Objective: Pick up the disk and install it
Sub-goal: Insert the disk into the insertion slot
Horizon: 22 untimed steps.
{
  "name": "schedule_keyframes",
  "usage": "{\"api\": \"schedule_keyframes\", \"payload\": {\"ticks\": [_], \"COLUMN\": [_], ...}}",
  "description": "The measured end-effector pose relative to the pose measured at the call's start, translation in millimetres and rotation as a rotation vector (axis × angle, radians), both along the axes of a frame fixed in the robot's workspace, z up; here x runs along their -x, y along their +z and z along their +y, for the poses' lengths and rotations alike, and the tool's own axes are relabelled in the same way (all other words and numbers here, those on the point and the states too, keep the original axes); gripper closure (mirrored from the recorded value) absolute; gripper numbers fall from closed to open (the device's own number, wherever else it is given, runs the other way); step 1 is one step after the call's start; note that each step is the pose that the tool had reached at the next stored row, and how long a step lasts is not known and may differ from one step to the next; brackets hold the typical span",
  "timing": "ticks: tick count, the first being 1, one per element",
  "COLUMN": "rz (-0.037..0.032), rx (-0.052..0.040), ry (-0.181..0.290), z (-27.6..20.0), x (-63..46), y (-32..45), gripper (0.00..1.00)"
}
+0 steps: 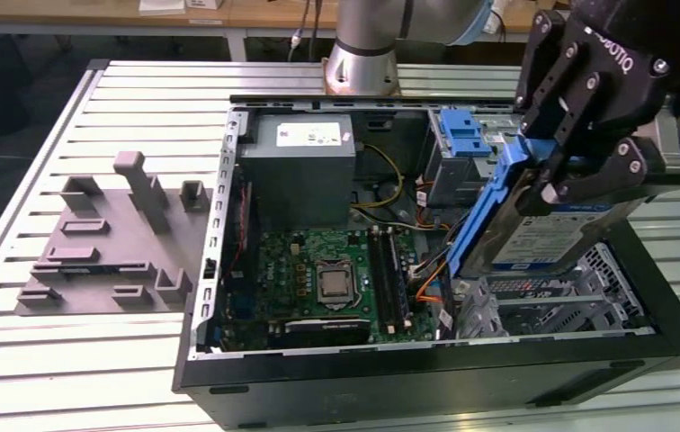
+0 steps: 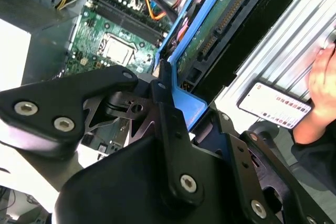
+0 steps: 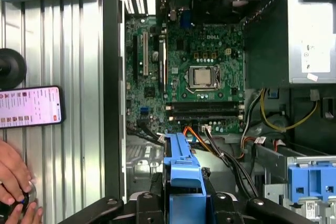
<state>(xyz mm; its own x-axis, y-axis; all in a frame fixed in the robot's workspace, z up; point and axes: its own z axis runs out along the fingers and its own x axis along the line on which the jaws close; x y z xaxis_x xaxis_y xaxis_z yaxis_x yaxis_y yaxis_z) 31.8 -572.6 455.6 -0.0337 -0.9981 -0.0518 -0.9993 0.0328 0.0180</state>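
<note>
**Disk in carry over the open case: pick-up done, install in hand, not yet seated.**

Exterior view: the claw (image 1: 568, 175) is drawn in narrow and clamped on the disk (image 1: 544, 238) by its blue frame. The disk hangs on edge and tilted, above the drive cage (image 1: 544, 306) at the exterior view's right end of the case (image 1: 436, 360), touching nothing below.
Second wrist view: the claw (image 2: 168, 93) pinches the blue frame. The green underside of the disk (image 2: 220, 24) faces the camera, with a phone (image 2: 275, 103) and a hand (image 2: 320, 77) outside the case.
First wrist view: the disk (image 3: 184, 166) stands out from the claw (image 3: 184, 198) toward the board (image 3: 205, 77).
Judgement: seating calls for squaring the tilted frame to its bay and keeping clear of the cables.
</note>
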Motion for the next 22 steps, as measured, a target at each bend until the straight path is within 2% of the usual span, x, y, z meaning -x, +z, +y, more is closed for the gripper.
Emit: {"api": "schedule_keyframes", "payload": {"ticks": [3,10,22], "rz": [0.0001,-0.0004,-0.0005], "rx": [0.0001,-0.0001,0.0001], "ry": [0.0,0.0,0.0], "z": [0.0,-0.1,-0.7], "x": [-5.8,-8.1,-27.3], "y": [-0.6,-1.0,-6.1], "gripper": [0.64,0.64,0.64]}}
